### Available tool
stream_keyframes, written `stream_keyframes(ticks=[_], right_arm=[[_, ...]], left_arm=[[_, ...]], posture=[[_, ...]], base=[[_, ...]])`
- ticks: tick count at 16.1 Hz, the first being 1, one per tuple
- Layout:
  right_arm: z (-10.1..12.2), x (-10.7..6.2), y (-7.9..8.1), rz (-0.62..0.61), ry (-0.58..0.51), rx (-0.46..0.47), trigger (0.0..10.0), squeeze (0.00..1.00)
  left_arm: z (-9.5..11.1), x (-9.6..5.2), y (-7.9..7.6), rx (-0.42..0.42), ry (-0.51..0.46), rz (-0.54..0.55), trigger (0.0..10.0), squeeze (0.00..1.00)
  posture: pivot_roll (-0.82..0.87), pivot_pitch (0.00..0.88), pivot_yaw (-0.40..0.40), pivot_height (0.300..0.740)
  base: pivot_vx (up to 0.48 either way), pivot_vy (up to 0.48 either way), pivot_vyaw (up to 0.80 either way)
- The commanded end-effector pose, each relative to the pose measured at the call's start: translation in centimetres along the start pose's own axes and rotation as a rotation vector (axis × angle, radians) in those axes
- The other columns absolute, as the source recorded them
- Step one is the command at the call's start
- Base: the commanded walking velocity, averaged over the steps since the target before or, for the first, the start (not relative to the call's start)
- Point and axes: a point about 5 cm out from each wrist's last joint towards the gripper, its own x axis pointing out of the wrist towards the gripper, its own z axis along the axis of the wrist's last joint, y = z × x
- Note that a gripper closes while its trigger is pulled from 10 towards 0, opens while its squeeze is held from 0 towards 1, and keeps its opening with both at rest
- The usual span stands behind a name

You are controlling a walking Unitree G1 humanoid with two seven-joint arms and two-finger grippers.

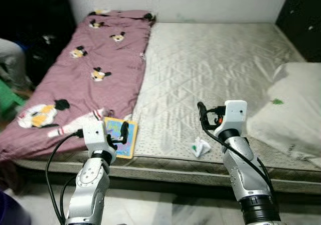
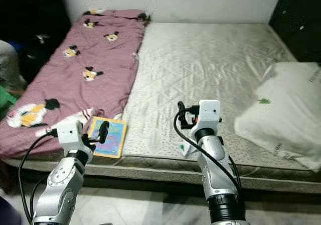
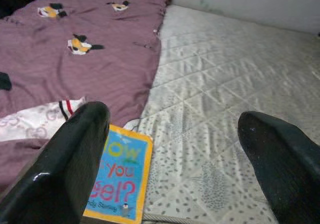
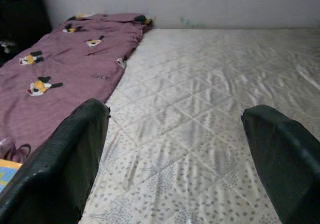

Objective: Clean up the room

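Left claw point(image 3: 170, 149): fingers apart, empty, raised over the bed's front edge just above the book point(image 1: 122, 137). Right claw point(image 4: 175, 154): fingers apart, empty, raised near the crumpled paper point(image 1: 200, 146) at the front edge of the mattress point(image 1: 210, 64). Blanket point(image 1: 85, 69) along the bed's left side; pillow point(image 1: 291, 109) at the right edge. Step judged: approach before pickup. Next: lower onto book or paper, then close.

So the blanket point(image 1: 90, 69) is lying along the bed's point(image 1: 210, 59) left side, a book point(image 1: 122, 136) is sitting at its near corner, crumpled paper point(image 1: 200, 146) is lying right of that, pillow point(image 1: 296, 109) far right.
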Motion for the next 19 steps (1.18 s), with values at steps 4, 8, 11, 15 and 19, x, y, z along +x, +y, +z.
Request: stream_keyframes(ticks=[4,8,11,15,19], right_arm=[[0.21,-0.05,0.77,0.029,-0.013,0.012,10.0,0.00],[0.19,0.00,0.68,0.029,-0.013,0.016,10.0,0.00],[0.15,0.05,0.63,0.027,-0.010,0.012,10.0,0.00],[0.04,0.05,0.65,0.034,-0.005,0.007,10.0,0.00],[0.05,0.18,0.65,0.038,-0.003,0.006,10.0,0.00]], left_arm=[[0.32,-0.15,0.33,0.016,-0.007,0.004,10.0,0.00],[0.31,-0.22,0.17,0.027,-0.009,-0.006,10.0,0.00],[0.30,-0.21,0.20,0.027,-0.009,-0.002,10.0,0.00],[0.23,-0.16,0.19,0.032,-0.005,0.000,10.0,0.00],[0.22,-0.08,0.19,0.030,-0.006,0.002,10.0,0.00]], posture=[[0.05,0.090,0.001,0.740],[0.05,0.090,0.001,0.740],[0.05,0.090,0.001,0.740],[0.05,0.088,-0.001,0.740],[0.05,0.087,-0.006,0.740]], base=[[0.000,0.000,0.00],[0.000,0.000,0.00],[0.000,0.000,0.00],[0.000,-0.249,0.00],[0.000,-0.297,0.00]])
